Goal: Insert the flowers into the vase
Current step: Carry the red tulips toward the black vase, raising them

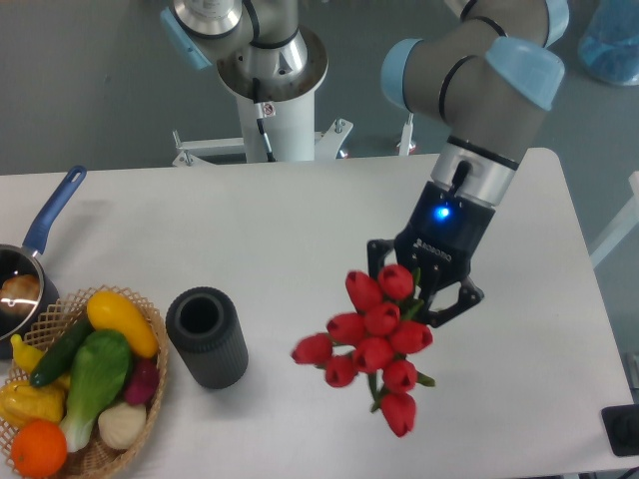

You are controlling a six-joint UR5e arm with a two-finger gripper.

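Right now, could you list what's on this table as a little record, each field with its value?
gripper: shut on the flowers
flowers: red tulip bunch, held above the table, right of the vase
vase: dark grey, ribbed, upright, mouth empty
basket: wicker, full of vegetables and fruit, touching the vase's left side
saucepan: blue handle, far left edge
table: white

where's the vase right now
In the camera view the vase stands upright at the table's lower left, just right of the wicker basket of vegetables and well left of the flowers in the gripper.
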